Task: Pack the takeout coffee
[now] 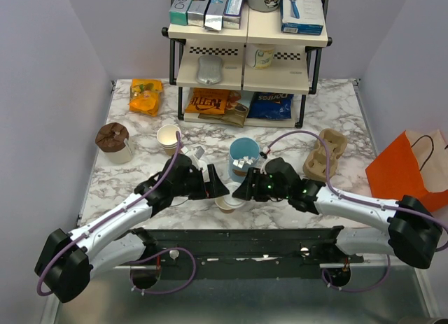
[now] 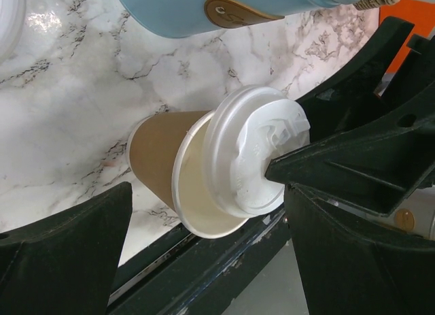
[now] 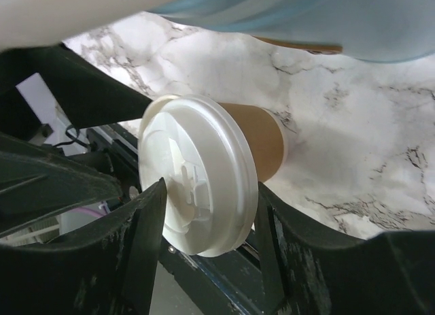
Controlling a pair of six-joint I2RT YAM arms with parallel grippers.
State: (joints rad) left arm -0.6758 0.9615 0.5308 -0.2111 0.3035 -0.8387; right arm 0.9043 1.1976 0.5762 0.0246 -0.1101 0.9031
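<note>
Straddling takeout coffee (image 1: 228, 203) with right claw (image 3: 211, 192), just nearside of blue cup (image 1: 243, 153); cannot tell whether clamped. Flanking it with left claw (image 2: 204, 254), spread wide.

On the rack (image 1: 246, 40) at the back of the table (image 1: 336, 107), the orange snack packet (image 1: 210, 100) on the lowest shelf carries dark block letters that read "NUTTER". Just right of it on that shelf, the blue bag (image 1: 271, 105) bears a white word that looks like "Doritos", too small to be sure. On the rack's top shelf, the leftmost box (image 1: 180, 3) shows large letters ending in "RO"; the print on the other boxes there is too small to read. The tan oval badge (image 2: 234, 12) on the light-blue cup (image 2: 177, 9) and the moulded marks on the white lid (image 2: 255, 148) of the takeout coffee (image 2: 156, 152) cannot be made out.
</note>
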